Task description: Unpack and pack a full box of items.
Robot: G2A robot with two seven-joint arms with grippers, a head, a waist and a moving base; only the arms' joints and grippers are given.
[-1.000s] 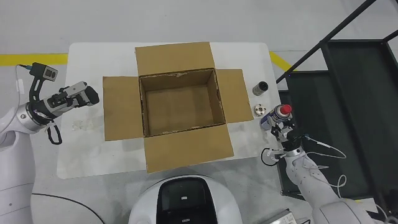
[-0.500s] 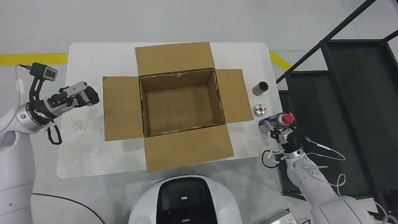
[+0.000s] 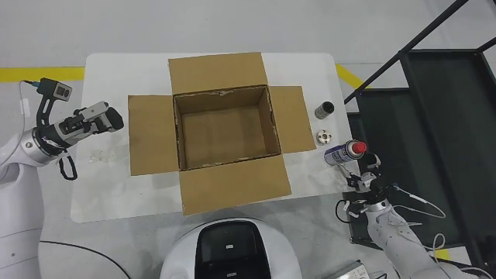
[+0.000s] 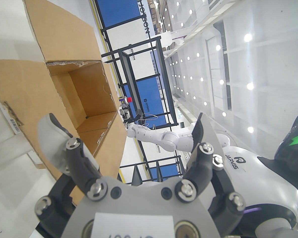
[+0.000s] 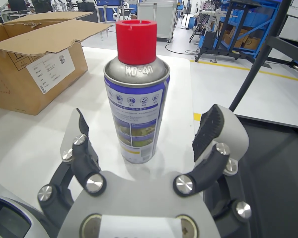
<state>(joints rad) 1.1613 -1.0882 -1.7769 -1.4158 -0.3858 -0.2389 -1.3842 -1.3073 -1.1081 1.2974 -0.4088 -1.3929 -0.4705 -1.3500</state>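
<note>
Status from the top view: cardboard box (image 3: 225, 132) sits mid-table (image 3: 116, 194), all four flaps folded out flat. We see bare cardboard floor inside and nothing in it.

Spray can (image 3: 343, 152), red cap and blue label, stands upright on the table at about 4 o'clock from the box, close to the table's 3 o'clock edge. It is clear of the box's right flap.

Right hand (image 3: 361, 169) sits at roughly 5 o'clock from the can, at the table edge. Its wrist view shows the fingers (image 5: 208, 125) spread wide to either side of the can (image 5: 135, 100), with gaps on both sides. We see no contact, and the can stands on its own base. The box (image 5: 27, 75) is off at 9 o'clock from the can, label side facing it.

Two small cylinders stand at 3 o'clock from the box, just off the right flap. The dark metal one (image 3: 325, 109) is at 12 o'clock from the pale round one (image 3: 323, 136). The can is at 5 o'clock from the pale one, near it and not touching.

Left hand (image 3: 108, 118) hangs at 9 o'clock from the box, above the table's left part and pointing toward the left flap. Its wrist view shows the left hand (image 4: 124, 125) spread wide and holding nothing. The open box (image 4: 84, 92) lies ahead of it, with the can (image 4: 125, 99) far beyond.
</note>
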